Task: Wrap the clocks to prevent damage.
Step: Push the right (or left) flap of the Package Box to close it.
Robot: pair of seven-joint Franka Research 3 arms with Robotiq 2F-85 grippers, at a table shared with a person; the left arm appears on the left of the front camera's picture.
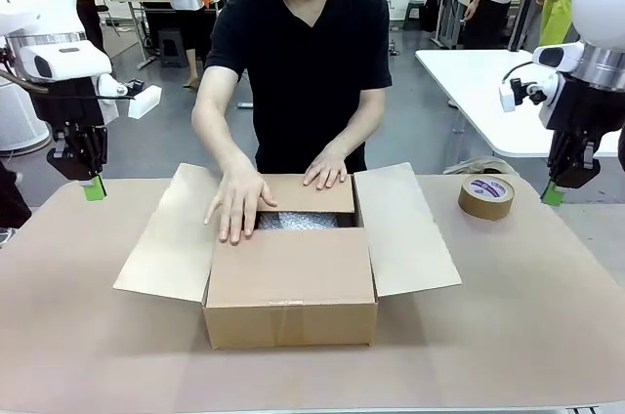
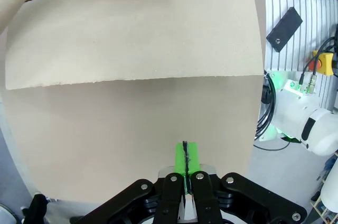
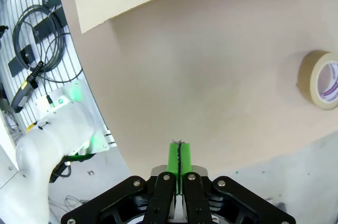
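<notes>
A cardboard box (image 1: 291, 292) stands mid-table with its side flaps spread out. One of the person's hands (image 1: 237, 201) presses down the far flap, the other reaches across to the near flap's left corner, and the near flap lies folded over. Through the gap between those flaps shows bubble wrap (image 1: 298, 221); the clocks are hidden. My left gripper (image 1: 94, 188) hangs shut and empty above the table's far left corner, its green pads (image 2: 185, 156) together. My right gripper (image 1: 553, 194) hangs shut and empty above the far right edge, pads (image 3: 179, 156) touching. The left flap (image 2: 132, 31) of the box lies ahead in the left wrist view.
A roll of brown packing tape (image 1: 486, 196) lies on the table at the far right, the same roll of tape (image 3: 321, 80) showing in the right wrist view. The brown tabletop (image 1: 508, 336) is otherwise bare around the box. A white table (image 1: 488, 92) stands behind on the right.
</notes>
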